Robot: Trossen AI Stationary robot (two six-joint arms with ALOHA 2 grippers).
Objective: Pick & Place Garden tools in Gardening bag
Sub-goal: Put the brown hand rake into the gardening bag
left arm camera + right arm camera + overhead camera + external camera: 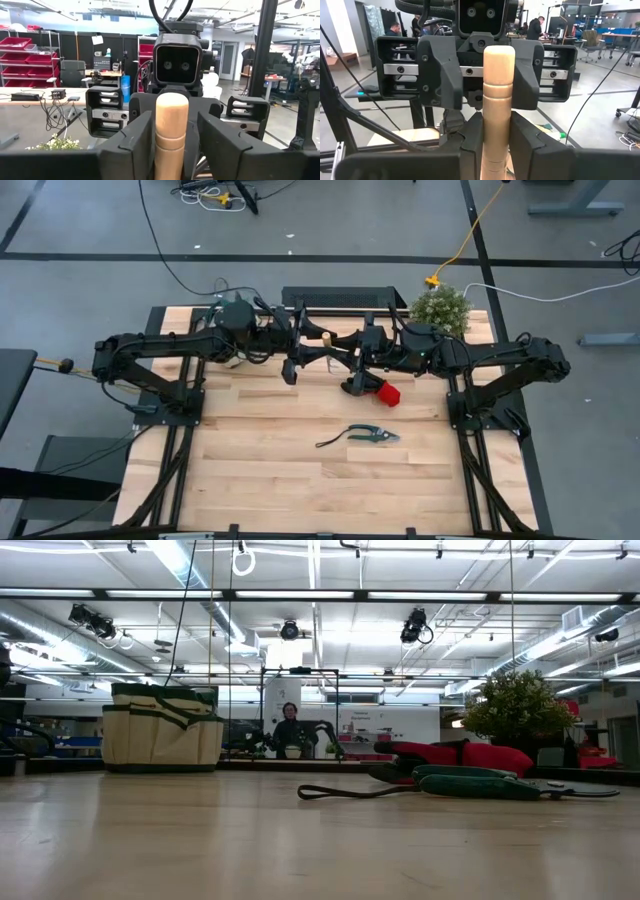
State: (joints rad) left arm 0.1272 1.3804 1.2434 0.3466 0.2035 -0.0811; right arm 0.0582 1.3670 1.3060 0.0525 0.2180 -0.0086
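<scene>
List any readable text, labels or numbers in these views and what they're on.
None can be read.
Wooden handle between both grippers: plain, unmarked.
Bag: no print visible.
Pruning shears: no marking legible.
White tag on the shelving in the room behind: too blurred to read.

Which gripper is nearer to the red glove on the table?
Right. The right gripper hangs just beside the red glove, holding the wooden handle. The left gripper is farther off, across that handle.

Grey floor (330, 220) lay beyond the table, crossed by cables. Long ceiling lights (190, 565) glowed overhead. Red shelf bins (20, 42) stood far off.
</scene>
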